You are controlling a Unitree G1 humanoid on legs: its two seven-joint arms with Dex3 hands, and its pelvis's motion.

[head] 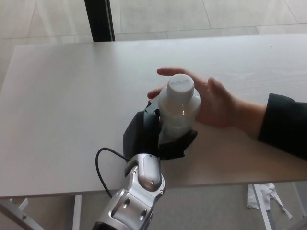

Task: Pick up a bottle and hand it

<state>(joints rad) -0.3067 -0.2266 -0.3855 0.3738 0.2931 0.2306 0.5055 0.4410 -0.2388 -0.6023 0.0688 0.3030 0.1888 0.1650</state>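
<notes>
Near the middle of the frame, the robot's left hand (158, 136) is wrapped around the lower half of a translucent bottle (176, 111) with a white cap (180, 86), the thumb curling across the front of it and the thick fingers behind. The bottle leans a little toward the upper right, held above the pale counter (62, 96). A person's hand (211, 98) reaches in from the right of the frame, palm open behind the bottle, fingers spread past the cap; I cannot tell whether the palm already touches the bottle. The robot's right hand does not show.

This looks like the handing-over step. To do it well, I'd say the left hand should keep its hold firm and the bottle steady until the person's fingers close round the upper body, then part its fingers slowly and draw back toward the lower left. Letting go early risks the bottle tipping onto the counter.
</notes>
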